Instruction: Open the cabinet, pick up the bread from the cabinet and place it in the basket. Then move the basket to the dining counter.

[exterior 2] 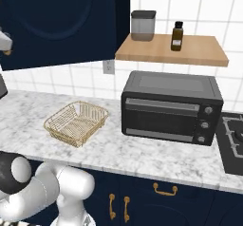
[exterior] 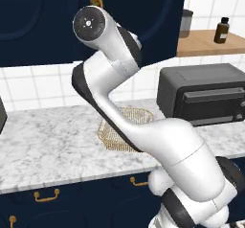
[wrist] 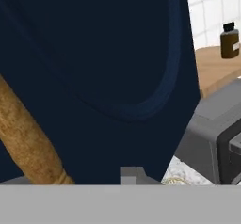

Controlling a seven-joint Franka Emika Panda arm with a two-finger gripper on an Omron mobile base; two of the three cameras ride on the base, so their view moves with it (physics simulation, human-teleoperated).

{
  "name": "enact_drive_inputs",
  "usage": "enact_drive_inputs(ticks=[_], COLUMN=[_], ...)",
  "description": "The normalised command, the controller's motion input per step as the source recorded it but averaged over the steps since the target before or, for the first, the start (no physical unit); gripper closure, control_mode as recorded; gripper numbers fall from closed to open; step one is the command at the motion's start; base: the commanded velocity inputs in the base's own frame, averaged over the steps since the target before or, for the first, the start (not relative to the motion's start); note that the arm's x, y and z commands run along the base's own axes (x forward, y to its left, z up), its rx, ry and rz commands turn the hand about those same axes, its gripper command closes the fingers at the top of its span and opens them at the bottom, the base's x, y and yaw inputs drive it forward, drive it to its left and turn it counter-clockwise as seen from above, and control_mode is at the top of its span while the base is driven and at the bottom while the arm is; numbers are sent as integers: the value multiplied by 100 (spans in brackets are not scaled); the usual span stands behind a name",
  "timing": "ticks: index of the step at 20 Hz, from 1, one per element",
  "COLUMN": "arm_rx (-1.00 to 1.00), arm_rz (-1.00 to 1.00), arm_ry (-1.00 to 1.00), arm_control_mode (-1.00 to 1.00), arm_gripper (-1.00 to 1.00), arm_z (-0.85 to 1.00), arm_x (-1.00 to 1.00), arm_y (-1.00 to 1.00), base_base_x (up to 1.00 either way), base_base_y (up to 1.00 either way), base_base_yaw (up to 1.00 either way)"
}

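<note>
No text, brand or number can be read anywhere. The small dark brown glass bottle (exterior 2: 177, 36) on the wooden shelf (exterior 2: 199, 54) carries a pale label, too small to read.

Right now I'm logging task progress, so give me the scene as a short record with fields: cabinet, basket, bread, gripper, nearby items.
cabinet: navy door close in front of the hand camera, brass handle beside it
basket: wire basket empty on the marble worktop, left of the toaster oven
bread: none visible
gripper: state unclear
nearby items: brown bottle and grey canister on the wooden shelf
</note>
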Motion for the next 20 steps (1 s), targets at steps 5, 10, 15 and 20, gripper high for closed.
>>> enact_drive_inputs(ticks=[5, 10, 15, 20], arm_rx=[12, 10, 10, 17], arm_rz=[7, 4, 3, 1], arm_ry=[-1, 0, -1, -7], arm_control_mode=[-100, -100, -100, -100], arm_gripper=[100, 100, 100, 100], arm_z=[0, 0, 0, 0], arm_x=[-81, -70, -52, -22], arm_y=[-100, -100, -100, -100], base_base_x=[0, 0, 0, 0], base_base_y=[0, 0, 0, 0], base_base_yaw=[0, 0, 0, 0])
